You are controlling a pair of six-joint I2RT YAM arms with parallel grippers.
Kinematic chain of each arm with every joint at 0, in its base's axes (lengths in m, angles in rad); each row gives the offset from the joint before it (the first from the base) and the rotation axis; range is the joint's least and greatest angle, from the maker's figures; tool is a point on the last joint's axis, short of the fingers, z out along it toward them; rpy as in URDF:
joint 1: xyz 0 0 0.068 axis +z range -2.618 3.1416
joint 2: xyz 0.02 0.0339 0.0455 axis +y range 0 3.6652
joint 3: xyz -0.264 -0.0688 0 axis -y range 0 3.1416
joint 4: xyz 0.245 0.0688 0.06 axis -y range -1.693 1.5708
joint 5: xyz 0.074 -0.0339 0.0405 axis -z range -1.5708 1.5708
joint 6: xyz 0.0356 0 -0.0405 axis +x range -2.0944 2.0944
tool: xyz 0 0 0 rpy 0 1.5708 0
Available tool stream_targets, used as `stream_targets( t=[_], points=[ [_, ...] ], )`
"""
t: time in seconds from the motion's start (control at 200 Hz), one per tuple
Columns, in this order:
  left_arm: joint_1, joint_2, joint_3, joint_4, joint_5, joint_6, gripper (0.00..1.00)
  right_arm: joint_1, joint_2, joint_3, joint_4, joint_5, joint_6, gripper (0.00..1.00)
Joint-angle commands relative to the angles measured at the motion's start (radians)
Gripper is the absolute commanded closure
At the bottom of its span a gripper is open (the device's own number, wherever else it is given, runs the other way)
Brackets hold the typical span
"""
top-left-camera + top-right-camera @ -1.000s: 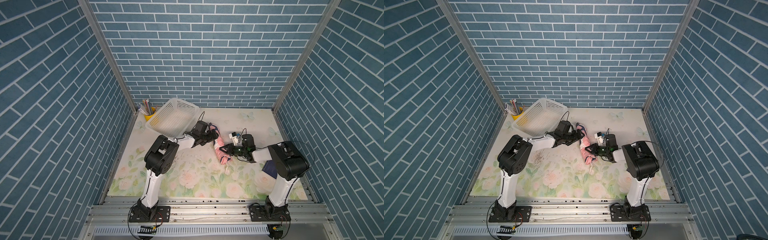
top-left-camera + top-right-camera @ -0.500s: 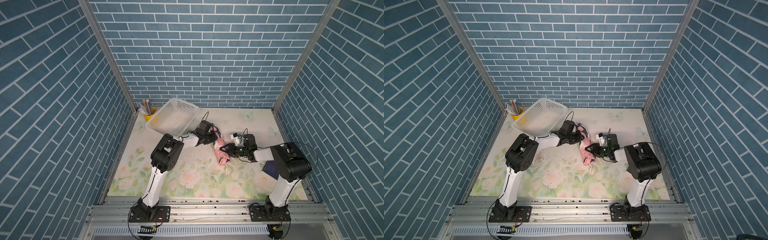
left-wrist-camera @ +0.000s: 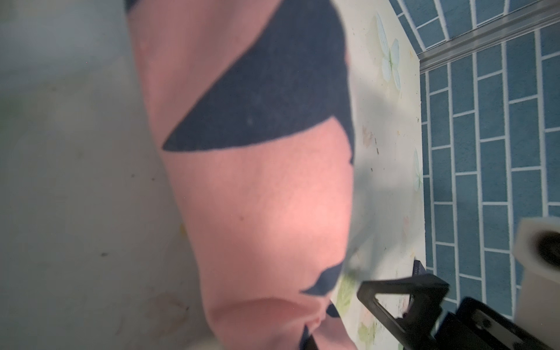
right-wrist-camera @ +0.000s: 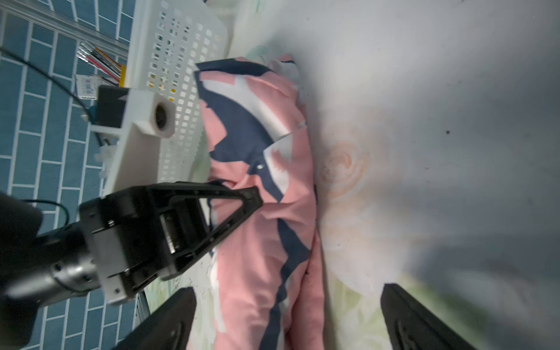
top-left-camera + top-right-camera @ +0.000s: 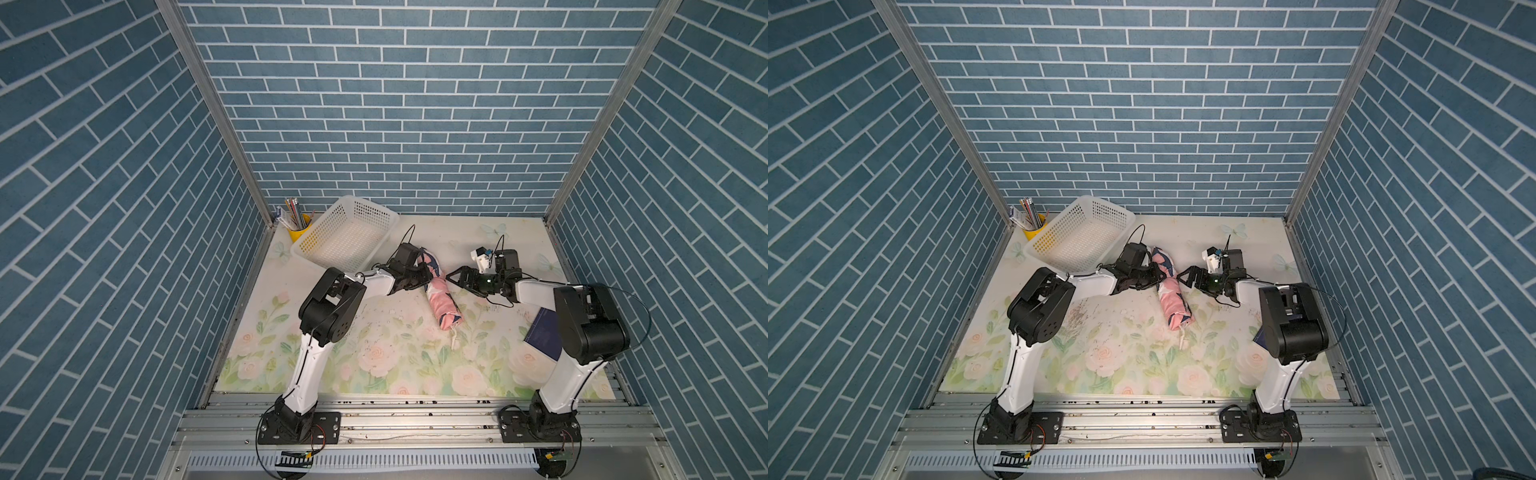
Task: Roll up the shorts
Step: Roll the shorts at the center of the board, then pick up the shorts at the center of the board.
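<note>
Open floral mat [image 5: 374, 361] up front, and past it both arms reach low and inward. The shorts [image 5: 444, 305] lie mid-mat in a tight roll: left gripper [image 5: 420, 272] pinches the roll's far end, right gripper [image 5: 456, 279] is spread wide just beside it, holding nothing. A white basket [image 5: 332, 257] crowds the far-left corner.

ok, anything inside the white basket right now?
Nothing visible inside the white basket: both top views show only its bare perforated floor and walls. The near corner, next to the left arm, is partly covered by the arm, so that spot can't be checked.
</note>
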Motion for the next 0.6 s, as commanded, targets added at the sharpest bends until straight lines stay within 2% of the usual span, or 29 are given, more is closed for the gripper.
stream_targets(
  t=[0.0, 0.16, 0.38, 0.495, 0.57, 0.595],
  points=[
    [0.012, -0.02, -0.095, -0.02, 0.003, 0.025, 0.94, 0.011, 0.068, 0.034, -0.028, -0.002, -0.031, 0.04],
    [0.012, -0.04, -0.17, 0.047, 0.019, 0.024, 0.95, 0.046, 0.138, 0.039, 0.023, -0.07, 0.002, 0.08],
    [0.012, -0.039, -0.19, 0.093, 0.033, 0.025, 0.97, 0.117, 0.217, 0.035, 0.099, -0.127, 0.054, 0.11],
    [0.01, -0.034, -0.188, 0.11, 0.041, 0.019, 0.97, 0.142, 0.247, 0.026, 0.178, -0.164, 0.107, 0.18],
    [0.01, -0.037, -0.188, 0.119, 0.041, 0.019, 0.97, 0.157, 0.254, 0.029, 0.194, -0.172, 0.111, 0.25],
    [0.01, -0.038, -0.187, 0.122, 0.042, 0.018, 0.97, 0.161, 0.256, 0.027, 0.208, -0.176, 0.118, 0.31]
  ],
)
